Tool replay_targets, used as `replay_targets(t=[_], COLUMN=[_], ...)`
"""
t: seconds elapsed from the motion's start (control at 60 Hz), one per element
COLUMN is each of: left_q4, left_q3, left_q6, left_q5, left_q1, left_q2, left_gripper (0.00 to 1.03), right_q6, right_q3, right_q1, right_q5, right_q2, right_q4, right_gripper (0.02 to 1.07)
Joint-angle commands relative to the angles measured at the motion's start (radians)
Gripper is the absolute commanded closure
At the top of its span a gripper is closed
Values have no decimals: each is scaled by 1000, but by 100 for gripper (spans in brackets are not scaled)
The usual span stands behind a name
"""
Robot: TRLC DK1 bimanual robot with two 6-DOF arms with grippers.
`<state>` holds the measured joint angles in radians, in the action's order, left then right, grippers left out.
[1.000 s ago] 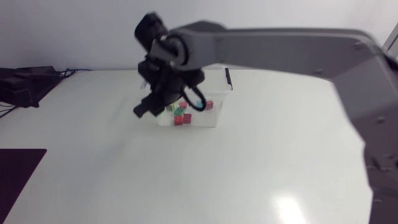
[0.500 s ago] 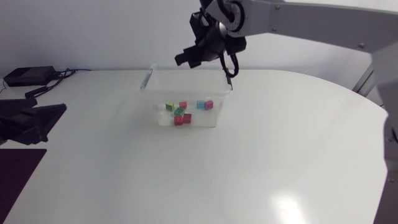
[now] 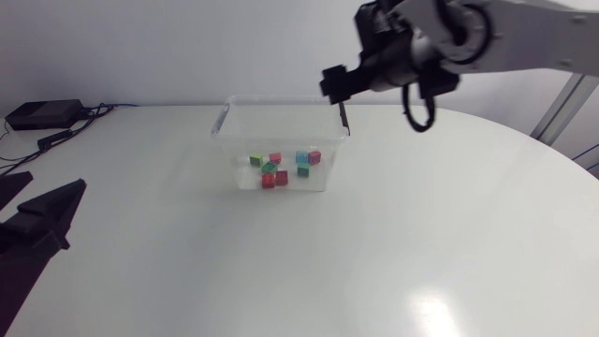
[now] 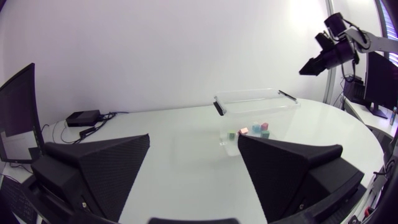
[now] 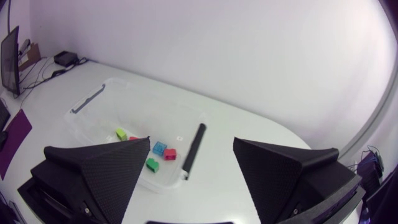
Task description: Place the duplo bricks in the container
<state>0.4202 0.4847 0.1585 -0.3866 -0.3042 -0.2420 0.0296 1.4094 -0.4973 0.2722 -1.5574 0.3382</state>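
Head view: duplo bricks (image 3: 281, 168) lying inside container (image 3: 281, 101), mid-table (image 3: 421, 234); right gripper (image 3: 335, 82) in the air to the container's right, spread wide, empty; left gripper (image 3: 42, 197) at table edge, likewise agape; light, rigid, smooth plastic, probably slippery; best pinched across flat sides.

**White table, one tub**

The white table (image 3: 281, 271) carries a clear container (image 3: 281, 100), upright near the far middle. A small black box (image 3: 39, 113) with cables (image 3: 89, 110) sits at the far left corner, well apart.
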Motion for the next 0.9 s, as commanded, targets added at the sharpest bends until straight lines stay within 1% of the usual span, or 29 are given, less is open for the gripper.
replay_targets(t=[0.0,0.15,0.367,0.65,0.8,0.883], left_q4=[2,-26,-123,-219,-268,-282], left_q3=[-28,-46,-89,-149,-192,-216], left_q6=[-17,-5,6,13,42,28], left_q5=[8,18,74,157,193,210], left_q1=[-4,-29,-26,-26,-21,5], left_q2=[38,95,92,84,101,112], left_gripper=[4,4,4,4,4,4], right_q6=[0,20,93,165,181,165], right_q3=[-138,-351,-610,-823,-909,-952], right_q1=[37,112,267,408,440,445], right_q5=[27,44,44,27,27,3], right_q2=[145,369,675,976,1120,1158], right_q4=[-22,-47,-100,-99,-88,-108], right_gripper=[7,7,7,7,7,7])
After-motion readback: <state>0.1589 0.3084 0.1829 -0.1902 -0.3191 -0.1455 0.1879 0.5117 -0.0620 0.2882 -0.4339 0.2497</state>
